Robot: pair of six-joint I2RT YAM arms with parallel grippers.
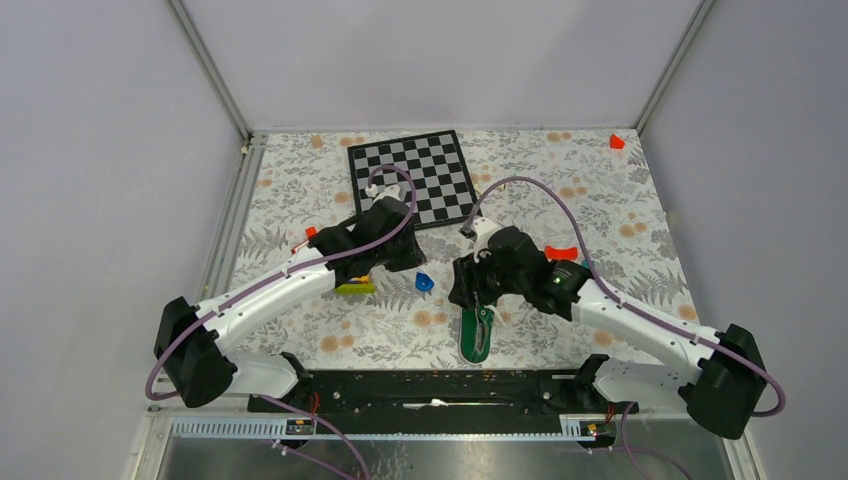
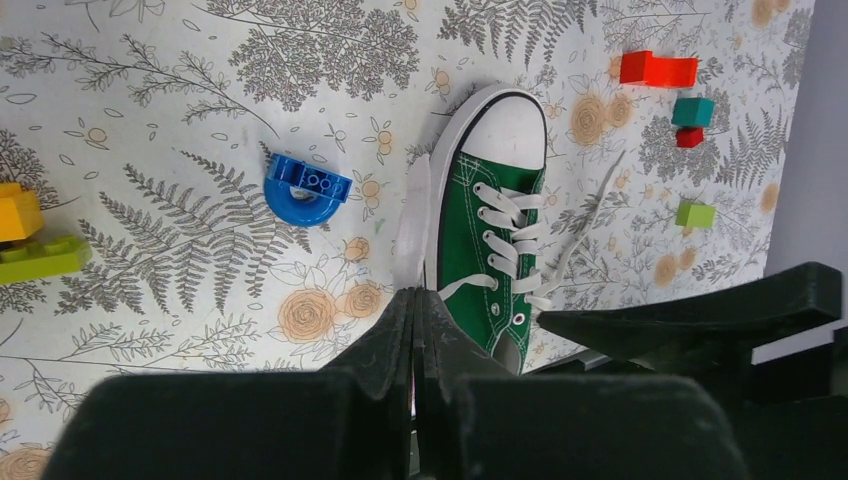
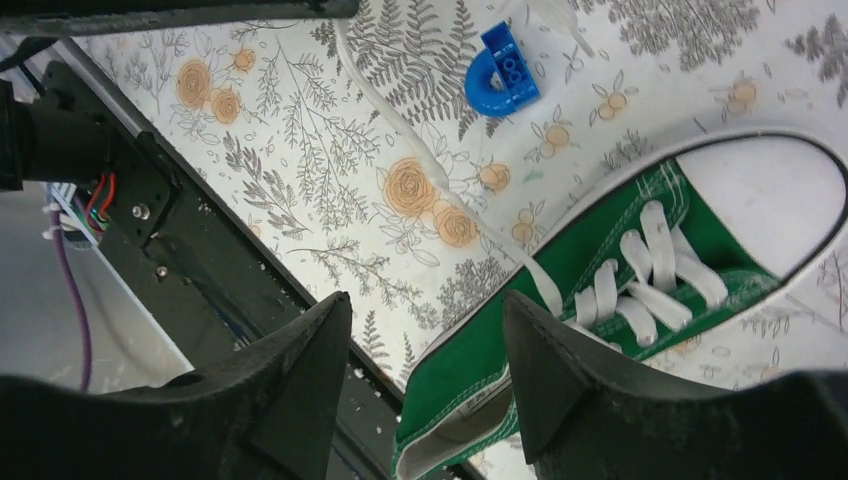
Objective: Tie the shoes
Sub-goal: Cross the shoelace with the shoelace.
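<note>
The shoe [image 1: 478,335] is a small green canvas sneaker with a white toe cap, standing near the table's front edge, heel toward the arm bases. In the left wrist view the shoe [image 2: 495,210] points away. My left gripper [image 2: 415,295] is shut on one white lace [image 2: 411,225], which runs taut from its tips. The same lace [image 3: 440,190] stretches from the shoe [image 3: 600,330] up toward the left gripper [image 1: 408,262]. My right gripper [image 3: 428,300] hangs open over the toe side, nothing between its fingers. A second lace [image 2: 585,215] lies loose on the table.
A blue arch brick [image 1: 424,283] lies just left of the shoe. Yellow and green bricks [image 1: 355,285] sit under the left arm. A chessboard [image 1: 412,178] lies at the back. A red block [image 1: 561,252] sits by the right arm. The black base rail [image 1: 430,385] borders the near edge.
</note>
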